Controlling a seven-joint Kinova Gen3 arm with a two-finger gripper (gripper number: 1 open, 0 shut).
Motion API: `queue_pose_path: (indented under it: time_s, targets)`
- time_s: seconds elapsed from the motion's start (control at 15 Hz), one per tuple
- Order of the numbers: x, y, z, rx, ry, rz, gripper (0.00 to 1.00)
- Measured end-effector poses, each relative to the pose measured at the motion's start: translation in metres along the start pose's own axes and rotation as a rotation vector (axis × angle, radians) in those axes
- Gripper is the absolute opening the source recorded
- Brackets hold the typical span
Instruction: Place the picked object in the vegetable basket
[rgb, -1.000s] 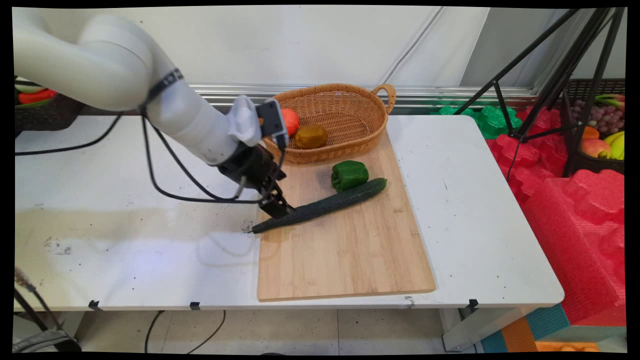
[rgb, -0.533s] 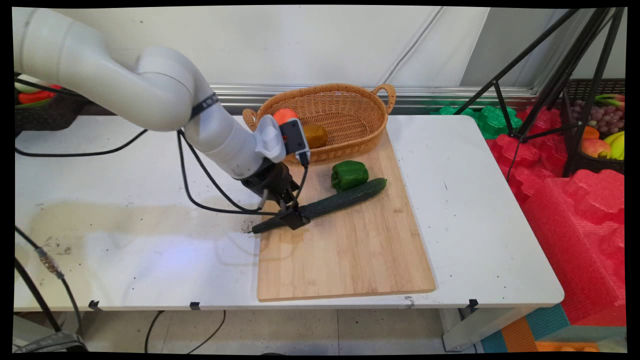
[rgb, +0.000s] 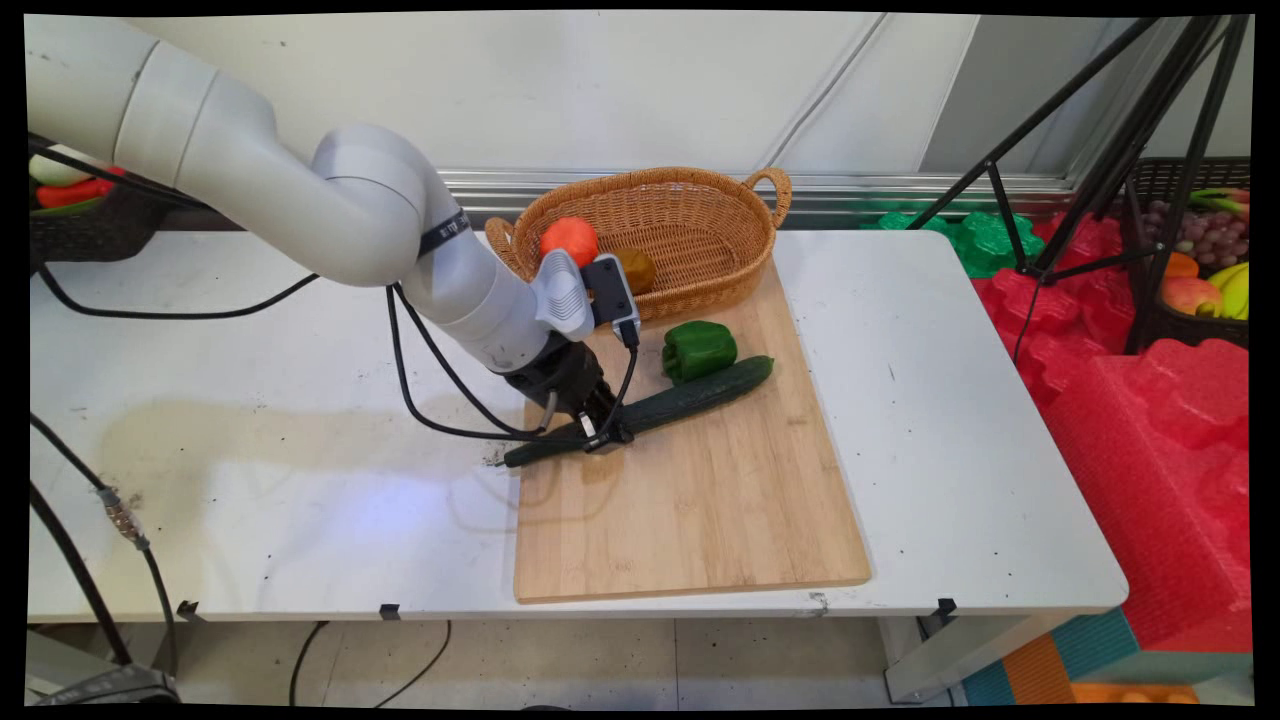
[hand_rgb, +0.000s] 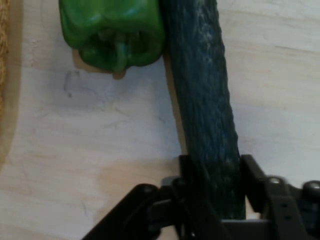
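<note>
Gripper clamped around the cucumber on the cutting board

Going left to right: the white table (rgb: 250, 480) is mostly bare on the left, then the gripper (rgb: 601, 432) sits low over the left edge of the wooden cutting board (rgb: 690, 510), a finger (hand_rgb: 186, 172) pressed on each side of the dark cucumber (rgb: 690, 397), about a third of the way up from its left tip. That tip hangs just off the board onto the table, and the rest runs out toward 2 o'clock from the gripper. At its far end a green pepper (rgb: 698, 348) touches its upper side. A wicker basket (rgb: 700, 205) at 12 o'clock holds an orange fruit (rgb: 568, 239) and a brownish one (rgb: 637, 268), partly hidden by the arm.
</note>
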Motion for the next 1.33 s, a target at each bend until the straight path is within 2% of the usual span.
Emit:
queue_pose_path:
  time_s: [0.4,0.6,0.8,1.07,1.33]
  targets:
    - [0.0,0.008,-0.009,-0.008,0.007,0.016,0.0]
    - [0.003,0.013,-0.026,-0.008,0.025,0.017,0.0]
    - [0.011,0.016,-0.055,0.001,0.061,0.012,0.0]
    - [0.028,0.015,-0.095,0.029,0.108,-0.005,0.0]
    - [0.054,-0.003,-0.133,0.091,0.154,-0.037,0.0]
